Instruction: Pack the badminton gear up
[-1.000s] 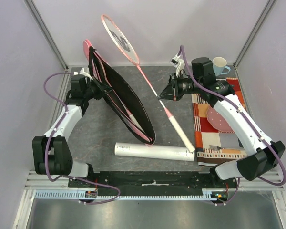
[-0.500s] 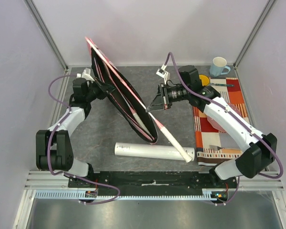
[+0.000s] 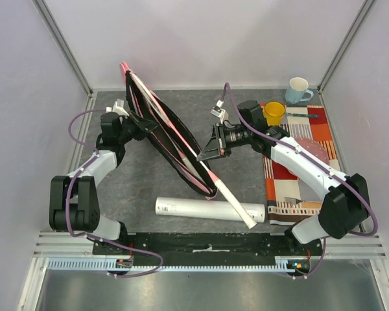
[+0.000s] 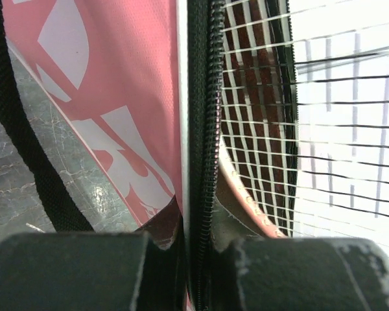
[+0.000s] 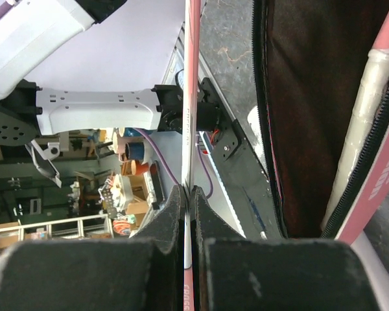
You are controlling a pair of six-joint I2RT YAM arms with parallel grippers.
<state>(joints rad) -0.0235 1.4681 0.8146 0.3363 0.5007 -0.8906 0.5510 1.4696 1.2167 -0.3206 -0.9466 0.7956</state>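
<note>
While the left gripper (image 3: 133,125) pinches the zip edge of the racket bag (image 3: 175,146), fingers closed down on the fabric, the right gripper (image 3: 205,154) is clamped on the thin shaft of 1 racket (image 3: 228,195) (head in the bag beside the left gripper's fingers, white handle reaching away across the tube (image 3: 181,207)).

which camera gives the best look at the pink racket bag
Top external: it shows the whole pink racket bag standing open on edge, with the left gripper clamped on its rim. Left wrist shows pink fabric and zipper close up; right wrist shows part of its dark inside.
</note>
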